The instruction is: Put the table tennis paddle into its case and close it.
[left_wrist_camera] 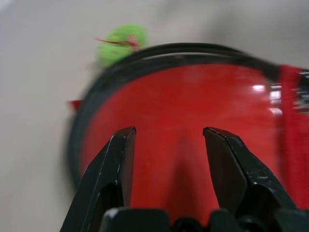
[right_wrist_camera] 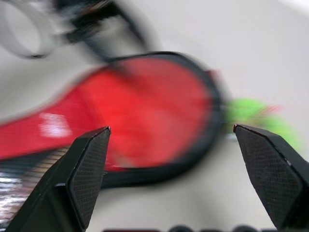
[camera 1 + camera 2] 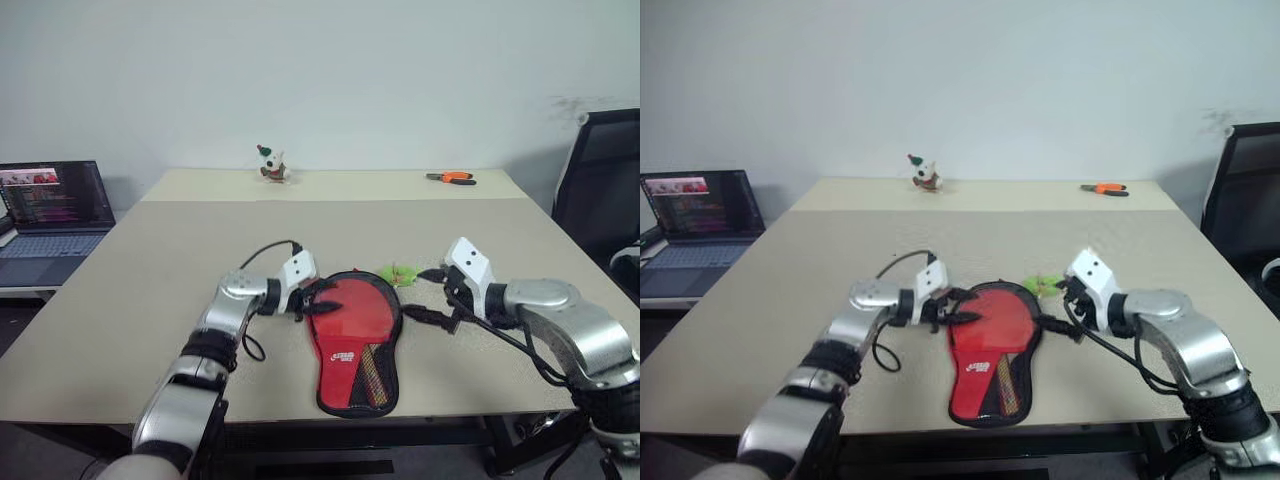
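Office: laptop (image 3: 52,215) w/ code, desk chair (image 3: 605,190), plain table (image 3: 150,290).

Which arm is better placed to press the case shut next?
Probably left: the left gripper, open, is at the edge of the black fabric case; the right gripper hangs open beside it.

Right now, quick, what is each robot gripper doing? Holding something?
Left gripper: open, holding nothing, over the red paddle in its case.
Right gripper: wide open, holding nothing.
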{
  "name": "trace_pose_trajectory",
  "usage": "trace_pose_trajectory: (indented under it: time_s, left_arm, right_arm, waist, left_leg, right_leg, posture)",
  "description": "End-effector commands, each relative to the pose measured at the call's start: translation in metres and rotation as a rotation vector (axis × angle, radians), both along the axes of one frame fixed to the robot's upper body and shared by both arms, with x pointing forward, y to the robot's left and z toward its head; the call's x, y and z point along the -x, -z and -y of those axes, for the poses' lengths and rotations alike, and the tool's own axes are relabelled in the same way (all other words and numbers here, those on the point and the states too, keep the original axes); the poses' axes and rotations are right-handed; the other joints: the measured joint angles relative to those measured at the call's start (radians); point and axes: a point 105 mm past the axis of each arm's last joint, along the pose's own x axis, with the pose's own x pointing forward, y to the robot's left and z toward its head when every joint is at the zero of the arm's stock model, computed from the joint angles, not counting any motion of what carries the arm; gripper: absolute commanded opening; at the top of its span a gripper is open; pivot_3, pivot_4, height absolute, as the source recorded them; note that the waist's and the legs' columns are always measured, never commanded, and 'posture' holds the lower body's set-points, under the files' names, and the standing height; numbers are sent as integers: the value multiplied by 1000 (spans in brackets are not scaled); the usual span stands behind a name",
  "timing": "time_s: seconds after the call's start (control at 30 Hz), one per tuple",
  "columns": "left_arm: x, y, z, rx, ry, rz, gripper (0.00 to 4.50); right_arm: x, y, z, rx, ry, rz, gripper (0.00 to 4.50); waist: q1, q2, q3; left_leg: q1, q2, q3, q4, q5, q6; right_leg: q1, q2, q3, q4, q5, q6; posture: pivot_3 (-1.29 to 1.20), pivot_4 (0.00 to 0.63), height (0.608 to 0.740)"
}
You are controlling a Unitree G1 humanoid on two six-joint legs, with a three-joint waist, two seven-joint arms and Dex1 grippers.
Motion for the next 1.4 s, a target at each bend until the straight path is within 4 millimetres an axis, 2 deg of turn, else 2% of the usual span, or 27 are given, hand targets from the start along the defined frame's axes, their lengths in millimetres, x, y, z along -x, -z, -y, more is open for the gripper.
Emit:
trace_pose_trajectory:
  time_s: [0.03, 0.17, 0.3, 0.53, 0.73, 0.83, 1.0, 1.2, 1.3, 1.4]
  left_arm:
    - [5, -9, 4, 3, 6, 34, 2394]
    - [5, -4, 4, -10, -12, 23, 2394]
    - [5, -2, 4, -19, -23, 20, 2394]
    - [8, 0, 5, -20, -26, 14, 2394]
    - [10, 0, 7, -20, -26, 11, 2394]
    - [10, 0, 8, -22, -25, 9, 2418]
    - [10, 7, 11, -33, -20, -24, 2418]
    - [7, 28, 9, -57, -29, -105, 2418]
    - [3, 31, 11, -27, -35, -107, 2418]
    - [-4, 29, 21, 28, -50, -119, 2418]
  right_arm:
    - [-26, -6, 10, 116, 20, 134, 4500]
    - [-43, 5, 8, 240, -24, 191, 4500]
    - [-73, 28, 5, 500, -56, 299, 4500]
    - [-104, 41, 5, 652, -3, 386, 4500]
    - [-115, 42, -9, 672, 29, 412, 4500]
    - [-115, 45, -13, 680, 20, 410, 3890]
    - [-112, 47, -21, 652, -28, 401, 2123]
    - [-108, 49, -15, 656, -54, 395, 25]
    - [-107, 48, -11, 658, -61, 397, 25]
    - [-103, 50, 2, 674, -71, 385, 25]
  waist:
    - [-2, 0, 0]
    - [-1, 0, 0]
    - [-2, 0, 0]
    - [0, 1, 0]
    - [-3, 1, 0]
    - [-3, 1, 0]
    - [-5, 1, 0]
    - [-9, 1, 0]
    - [-9, 1, 0]
    - [-7, 0, 0]
  left_leg:
    - [1, 0, 1, 0, 0, 0]
    - [1, 1, 1, 0, 0, 0]
    - [2, 1, 3, 0, 0, 0]
    - [2, 2, 5, -1, 0, 0]
    - [4, 2, 6, 0, 0, 0]
    - [7, 2, 9, 0, 0, 0]
    - [13, 1, 18, -1, 0, 0]
    - [14, 1, 20, -1, 0, 0]
    - [15, 1, 20, 0, 0, 0]
    - [15, 1, 20, 0, 0, 0]
  right_leg:
    - [0, 0, 1, 0, 0, 0]
    - [0, 1, 1, 0, 0, -1]
    - [0, 0, 2, 0, 1, -1]
    - [0, 0, 4, 0, 1, -1]
    - [0, -1, 5, 3, 1, -2]
    - [0, -1, 8, 7, 1, -2]
    - [1, 0, 22, 12, 1, -2]
    - [1, 1, 23, 13, 1, -2]
    - [1, 0, 24, 13, 1, -2]
    - [1, 0, 24, 13, 1, -1]
  posture:
    - [0, 150, 740]
    - [0, 150, 740]
    - [0, 150, 740]
    - [0, 150, 740]
    - [0, 150, 740]
    - [0, 150, 740]
    - [0, 150, 740]
    - [0, 150, 740]
    - [0, 150, 740]
    - [0, 150, 740]
